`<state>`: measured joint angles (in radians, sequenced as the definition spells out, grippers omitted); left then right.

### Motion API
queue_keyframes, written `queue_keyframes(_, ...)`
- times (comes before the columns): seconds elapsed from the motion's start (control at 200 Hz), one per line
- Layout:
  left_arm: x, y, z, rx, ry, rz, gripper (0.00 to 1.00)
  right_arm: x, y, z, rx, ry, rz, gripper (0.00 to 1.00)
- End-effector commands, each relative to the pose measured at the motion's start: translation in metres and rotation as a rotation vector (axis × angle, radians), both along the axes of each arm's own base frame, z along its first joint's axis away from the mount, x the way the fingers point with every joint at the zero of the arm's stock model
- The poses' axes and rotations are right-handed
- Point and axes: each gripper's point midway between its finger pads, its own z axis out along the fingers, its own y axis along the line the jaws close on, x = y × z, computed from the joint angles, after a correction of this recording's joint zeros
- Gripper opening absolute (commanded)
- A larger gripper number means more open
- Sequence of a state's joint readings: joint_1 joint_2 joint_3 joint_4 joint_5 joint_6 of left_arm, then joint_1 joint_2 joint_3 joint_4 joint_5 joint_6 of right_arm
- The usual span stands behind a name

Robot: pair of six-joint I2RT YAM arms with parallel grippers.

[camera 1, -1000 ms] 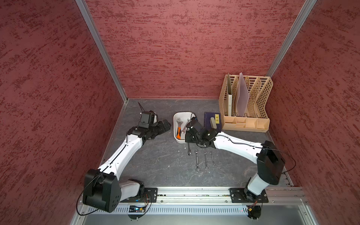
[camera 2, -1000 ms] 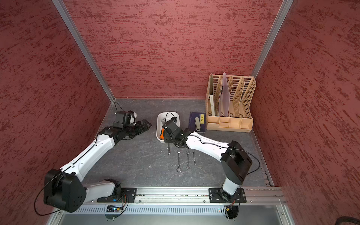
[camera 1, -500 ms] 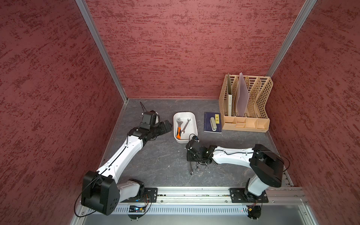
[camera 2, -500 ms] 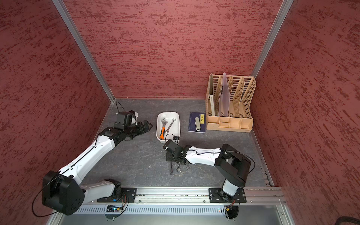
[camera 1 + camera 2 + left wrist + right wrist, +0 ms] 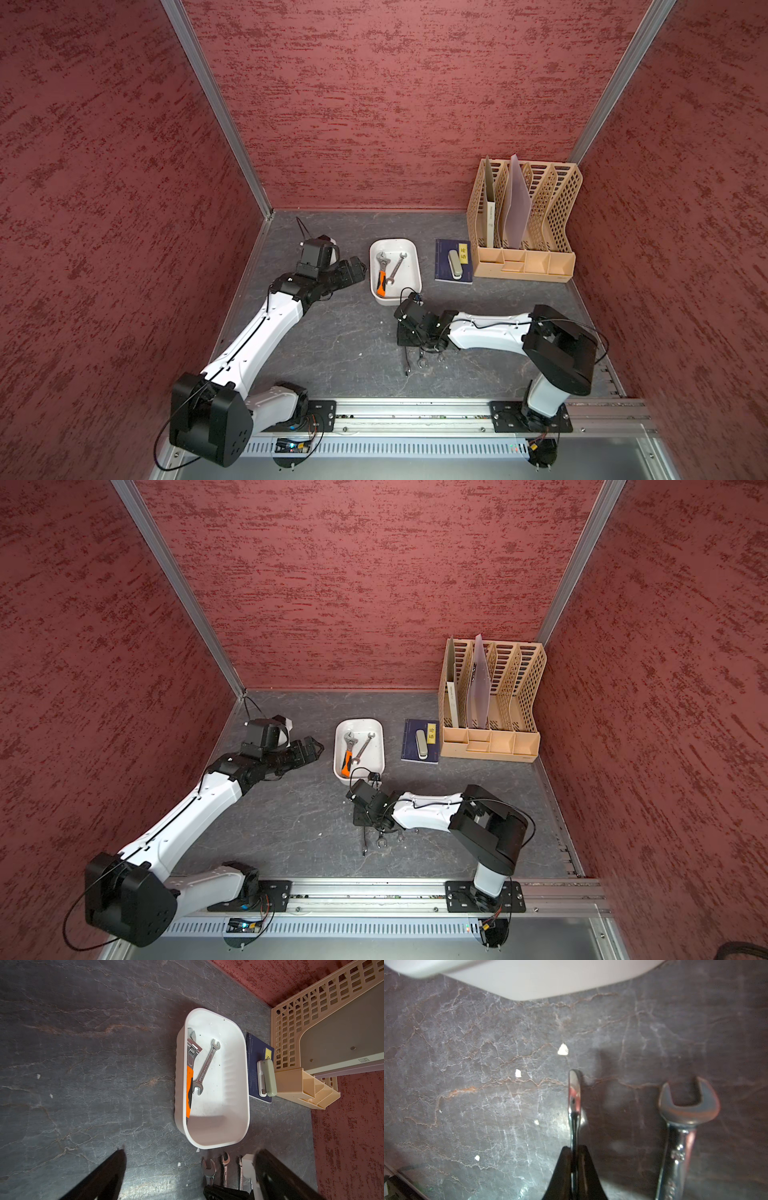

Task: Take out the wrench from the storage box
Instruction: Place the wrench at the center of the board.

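We see the right end effector [image 5: 574,1148] closed tight on the shaft of a slim wrench [image 5: 574,1095]. Its two dark fingers [image 5: 564,1167] pinch the metal from both sides with no gap showing. The wrench stands on edge in the grip, and its head sticks out past the fingertips toward the storage box [image 5: 529,982]. This wrench is outside the box, and a strip of bare surface [image 5: 488,1064] separates its head from the box's white wall. We cannot tell whether its lower edge touches the surface or sits just above it.

Just to the right of this end effector a second open-ended wrench [image 5: 688,1105] lies flat on the surface, close to the held one but apart from it. In the left wrist view two more wrench heads show beside it [image 5: 225,1164], partly hidden by the right arm.

The left end effector [image 5: 190,1153] is spread wide and holds nothing — its fingers [image 5: 108,1174] frame the box from the near end. In both top views it sits just beside the box's long left wall without clearly touching it.

Ahead of the left end effector the storage box [image 5: 218,1109] holds two tools. One is an adjustable wrench [image 5: 192,1057] with an orange grip, lying along the wall nearest the left arm. The other is a plain double-ended wrench [image 5: 206,1066] lying at a slant, its lower head resting against the orange handle.
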<state>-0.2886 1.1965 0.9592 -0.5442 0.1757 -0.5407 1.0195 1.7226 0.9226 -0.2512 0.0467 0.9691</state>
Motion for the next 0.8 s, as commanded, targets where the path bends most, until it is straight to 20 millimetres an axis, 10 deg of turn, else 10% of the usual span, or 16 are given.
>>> queue_keyframes(0.0, 0.001, -0.001, 0.009, 0.011, -0.031, -0.016, 1.0, -0.002, 0.005, 0.007, 0.003, 0.01, 0.014, 0.09)
queue_keyframes(0.796, 0.003, 0.004, 0.01, 0.012, -0.038, -0.001, 1.0, -0.044, -0.014, 0.003, -0.053, 0.138, 0.081, 0.24)
